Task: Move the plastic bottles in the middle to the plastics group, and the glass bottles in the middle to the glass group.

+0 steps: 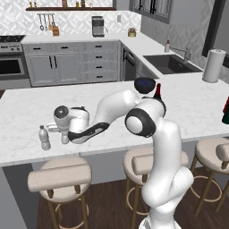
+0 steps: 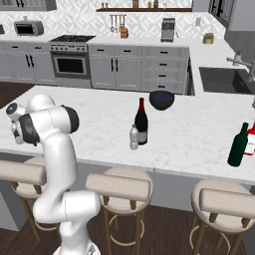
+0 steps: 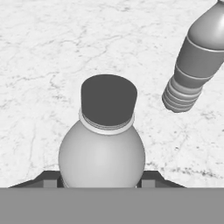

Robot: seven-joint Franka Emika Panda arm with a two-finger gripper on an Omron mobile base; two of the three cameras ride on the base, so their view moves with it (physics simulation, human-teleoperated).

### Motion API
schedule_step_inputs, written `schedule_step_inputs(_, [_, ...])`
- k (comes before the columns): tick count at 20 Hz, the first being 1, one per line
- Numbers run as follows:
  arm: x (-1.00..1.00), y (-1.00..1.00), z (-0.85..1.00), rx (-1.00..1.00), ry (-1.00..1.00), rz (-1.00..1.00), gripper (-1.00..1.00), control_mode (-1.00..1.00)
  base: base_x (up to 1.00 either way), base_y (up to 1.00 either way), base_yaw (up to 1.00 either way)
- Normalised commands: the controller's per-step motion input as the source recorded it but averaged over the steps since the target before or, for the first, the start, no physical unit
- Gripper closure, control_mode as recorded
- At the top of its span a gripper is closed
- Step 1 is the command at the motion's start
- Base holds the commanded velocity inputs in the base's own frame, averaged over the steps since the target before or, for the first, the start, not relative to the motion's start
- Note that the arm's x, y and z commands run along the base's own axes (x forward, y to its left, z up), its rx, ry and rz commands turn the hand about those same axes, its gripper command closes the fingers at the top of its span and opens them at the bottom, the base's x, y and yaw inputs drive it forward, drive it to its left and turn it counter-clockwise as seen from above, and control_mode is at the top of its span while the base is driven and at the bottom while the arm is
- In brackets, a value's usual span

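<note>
Grey-clear plastic bottle (image 3: 102,148) sits pinched between the gripper's (image 3: 101,181) fingertips at the bottom centre of the hand view, long axis running up the frame, cap toward the top. Upper right, another bottle (image 3: 197,57) stands on the marble counter (image 3: 52,65).

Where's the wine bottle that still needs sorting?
The dark red wine bottle stands mid-counter in the right base view, beside a small plastic bottle, in front of the dark blue bowl.
</note>
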Motion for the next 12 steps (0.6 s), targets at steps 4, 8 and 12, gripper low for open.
schedule_step_inputs(4, [-0.32,0.02,-0.23,0.00,0.00,-0.03,1.00,-1.00,0.00,0.00,0.00])
schedule_step_inputs(8, [-0.05,-0.01,-0.15,-0.04,-0.06,-0.03,1.00,-1.00,0.00,0.00,0.00])
schedule_step_inputs(12, [0.10,-0.02,0.00,-0.06,-0.13,-0.04,1.00,-1.00,0.00,0.00,0.00])
